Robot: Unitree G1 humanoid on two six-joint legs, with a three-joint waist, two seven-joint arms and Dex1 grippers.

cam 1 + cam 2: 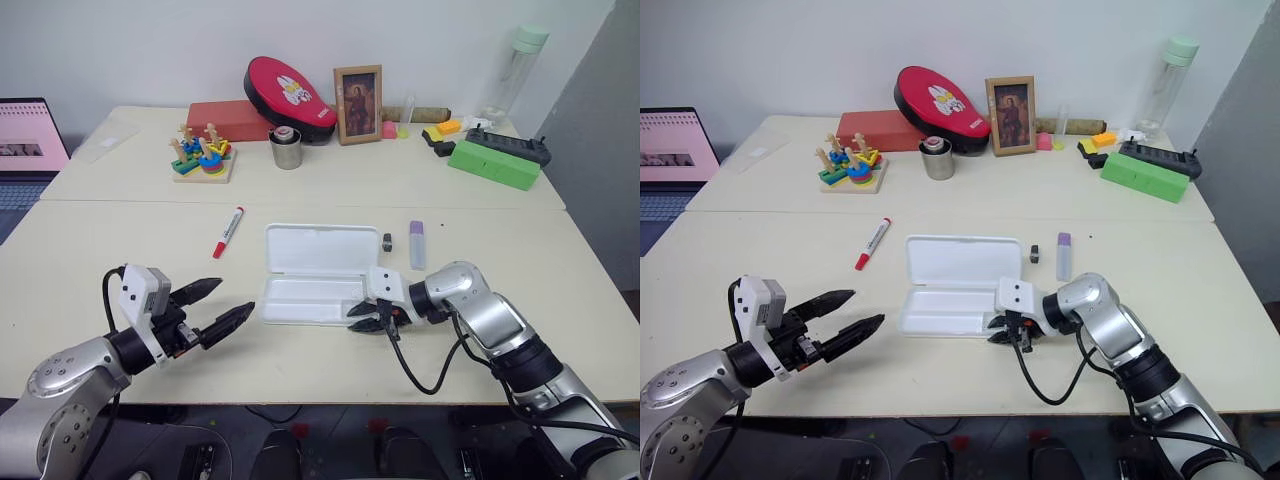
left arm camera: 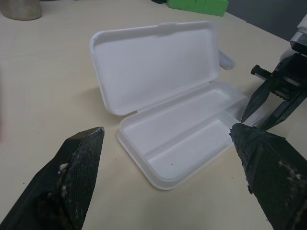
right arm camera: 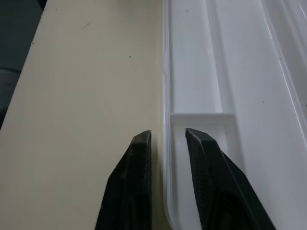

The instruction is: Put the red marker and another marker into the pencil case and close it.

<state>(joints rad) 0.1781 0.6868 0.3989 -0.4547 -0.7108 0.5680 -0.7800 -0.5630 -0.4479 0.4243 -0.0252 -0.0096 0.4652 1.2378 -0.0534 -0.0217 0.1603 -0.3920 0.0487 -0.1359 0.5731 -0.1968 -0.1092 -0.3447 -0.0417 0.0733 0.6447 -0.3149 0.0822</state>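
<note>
1. The right hand (image 1: 365,317) sits low at the right end of the case's (image 1: 320,248) tray, and from the head views its fingers (image 3: 135,182) are hard to make out. The right wrist view shows them slightly apart, straddling the tray's near rim without clamping it.
2. A laptop (image 1: 25,150) at the left is cut off by the frame edge.
3. A small black piece (image 1: 386,240) lies between the case and the purple marker (image 1: 416,244); what it is cannot be told.
4. The case lies open, lid tilted up toward the far side and tray toward the robot. Both halves are empty; the tray has a dividing rib.
5. The red marker (image 1: 228,232) lies on the surface (image 1: 120,230) left of the case, apart from it. The purple marker lies right of the case, just beyond the black piece.
6. The left hand (image 1: 210,308) hovers left of the tray, fingers wide apart, holding nothing.
7. The surface is pale cream. Along its far side stand a peg toy (image 1: 203,153), a metal cup (image 1: 285,147), a red zip case (image 1: 290,98), a framed picture (image 1: 358,104), a green box (image 1: 492,163) and a bottle (image 1: 515,72), against a white wall.
</note>
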